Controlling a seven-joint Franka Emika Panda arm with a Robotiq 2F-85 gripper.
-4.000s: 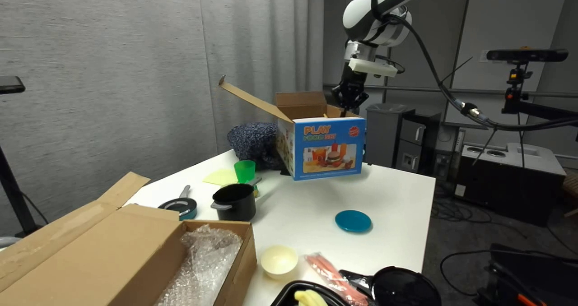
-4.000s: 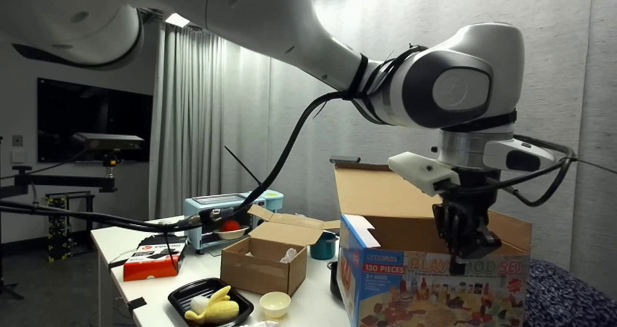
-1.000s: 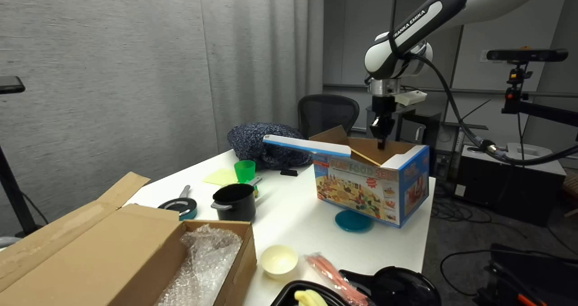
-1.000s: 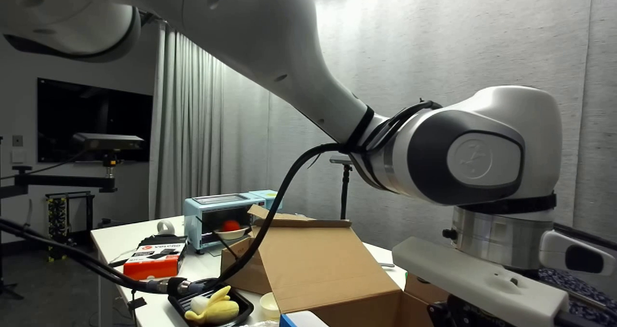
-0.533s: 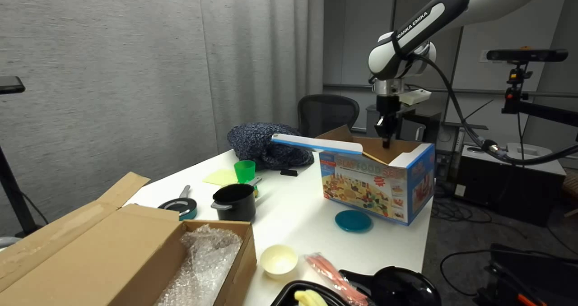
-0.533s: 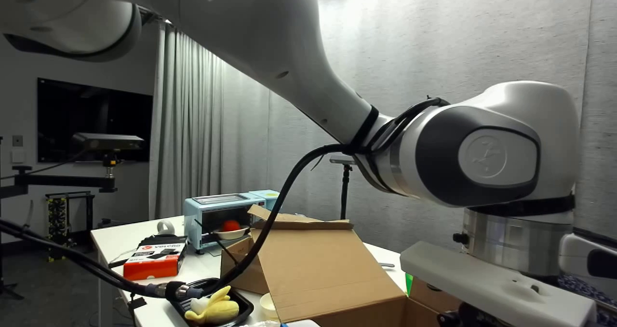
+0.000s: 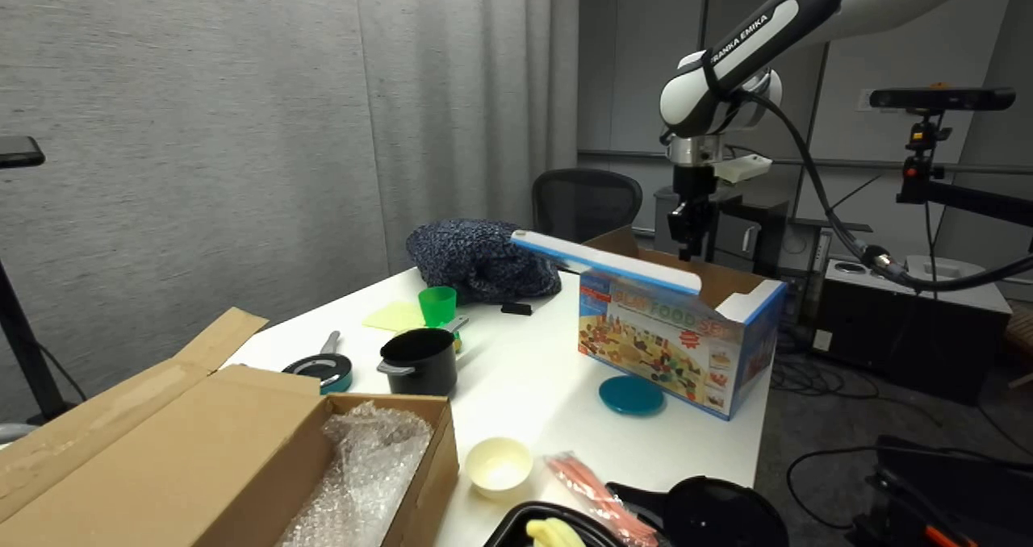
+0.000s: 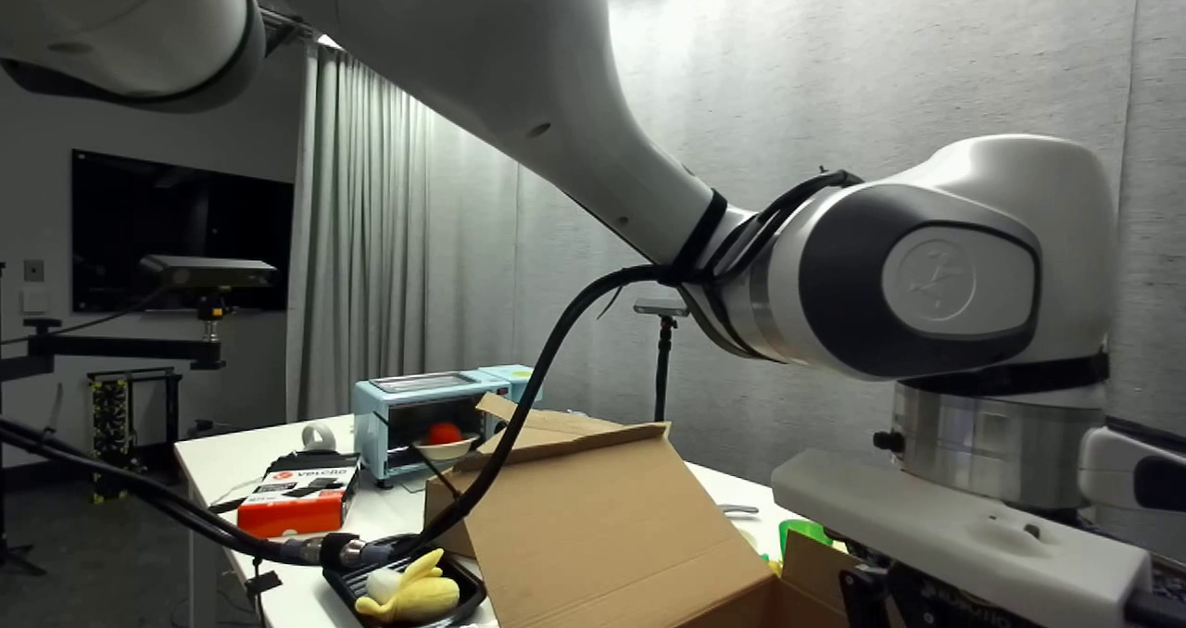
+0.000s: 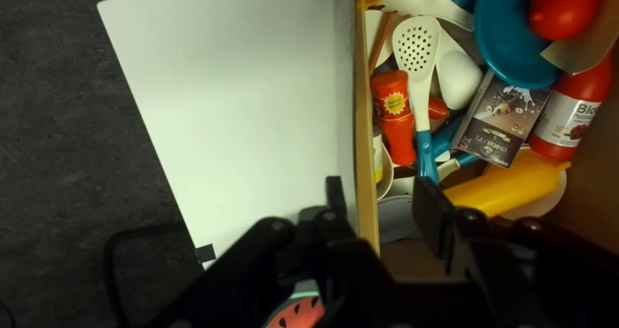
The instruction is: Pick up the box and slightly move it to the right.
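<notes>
The box [image 7: 654,341] has blue printed sides with toy food pictures. It stands on the white table near the table's right edge in an exterior view, its top open. My gripper [image 7: 686,254] is above its far wall in that view. In the wrist view my gripper [image 9: 380,187] is open, with one finger on each side of the wall's brown top edge [image 9: 366,125] and gaps to both. In an exterior view mainly a brown flap [image 8: 602,526] of the box shows, and my fingertips are out of the frame.
Toy food and utensils, such as a yellow bottle [image 9: 508,187], lie inside the box. A blue plate [image 7: 632,394] lies just beside it. A black pot [image 7: 420,361], a cream bowl [image 7: 499,466] and a large cardboard box [image 7: 387,482] stand on the table [image 7: 557,430].
Over four seconds the box has moved right and turned in an exterior view. Since half a second ago its near corner has dropped and its flap has swung, while the gripper has risen slightly.
</notes>
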